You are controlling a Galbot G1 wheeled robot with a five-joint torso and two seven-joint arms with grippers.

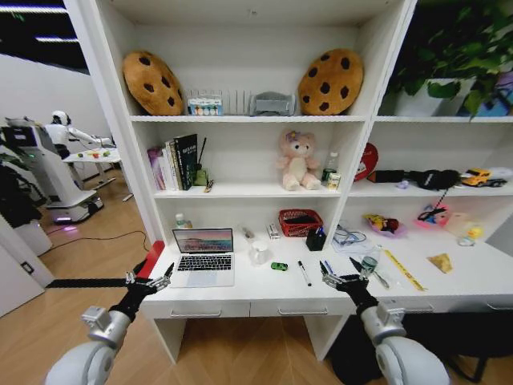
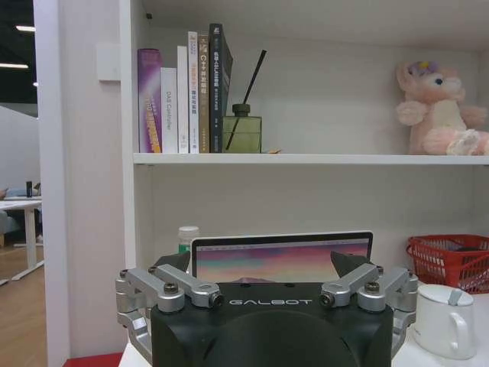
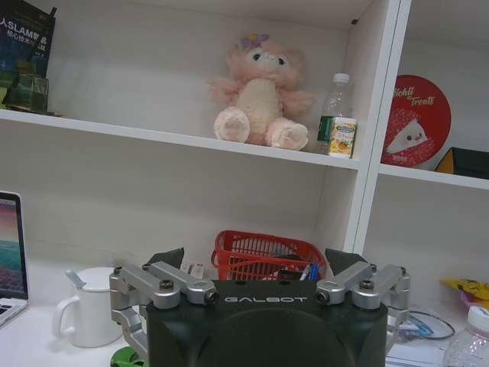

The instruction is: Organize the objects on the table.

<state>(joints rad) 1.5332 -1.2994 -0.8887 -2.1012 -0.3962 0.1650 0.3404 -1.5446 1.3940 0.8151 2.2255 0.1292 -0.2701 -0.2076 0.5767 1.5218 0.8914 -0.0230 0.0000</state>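
Laptop (image 1: 203,255) first: it sits lid-up on the left part of the white desk (image 1: 264,286), screen lit, close to the near edge, with a small clear green-labelled bottle (image 1: 181,221) just behind its left corner against the shelf wall. To its right I see a white mug (image 1: 259,253), then the tiny green object (image 1: 279,266), then a black pen (image 1: 304,273) and a blue one (image 1: 329,267) lying loose on the top. A red mesh basket (image 1: 300,222) and a dark pen cup (image 1: 316,239) stand farther back, under the pink plush bear (image 1: 297,160).

From my seat, nothing looks sorted yet. The small items are scattered across the middle of the desk, the pens lie outside the cup, and the drawers below are closed, so I judge the job is at its very start with all of it left to do.

My left gripper (image 1: 161,280) hovers at the near edge beside the laptop's left corner, fingers spread and holding nothing. My right gripper (image 1: 338,274) hangs over the near edge close to the blue pen, jaws likewise spread and empty; the wrist views confirm both are wide apart.
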